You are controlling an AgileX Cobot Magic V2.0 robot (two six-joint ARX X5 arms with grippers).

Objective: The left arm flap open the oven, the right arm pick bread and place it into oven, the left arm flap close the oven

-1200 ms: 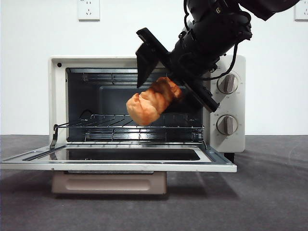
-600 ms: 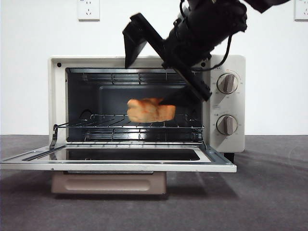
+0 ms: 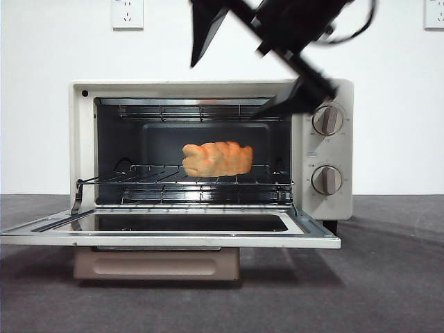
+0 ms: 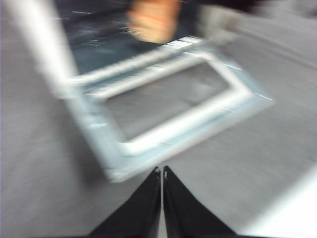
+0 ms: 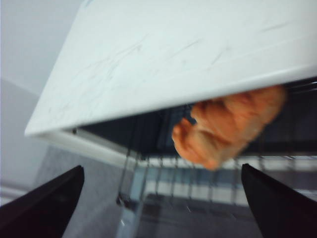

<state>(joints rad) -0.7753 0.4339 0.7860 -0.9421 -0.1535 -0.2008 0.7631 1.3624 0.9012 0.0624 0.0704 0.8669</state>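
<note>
The oven (image 3: 208, 149) stands on the dark counter (image 3: 388, 277) with its door (image 3: 170, 231) dropped flat toward the camera, glass pane facing up. The bread (image 3: 217, 159) lies on the wire rack (image 3: 187, 182) inside, about mid-width of the cavity, long side across, with nothing gripping it. The right tool (image 3: 260, 59) is above the oven's top edge, toward the knob side, its two jaws spread wide and empty; one jaw points down above the roof, the other slants down in front of the upper right corner of the opening, near the upper knob (image 3: 327, 119). In the right wrist view the bread (image 5: 228, 124) shows under the pale oven roof (image 5: 173, 64), between the parted jaws but well beyond them. The left tool (image 4: 162, 173) has its jaws pressed together, holding nothing, hovering over the counter just off a corner of the open door (image 4: 173, 119); that view is motion-blurred.
</note>
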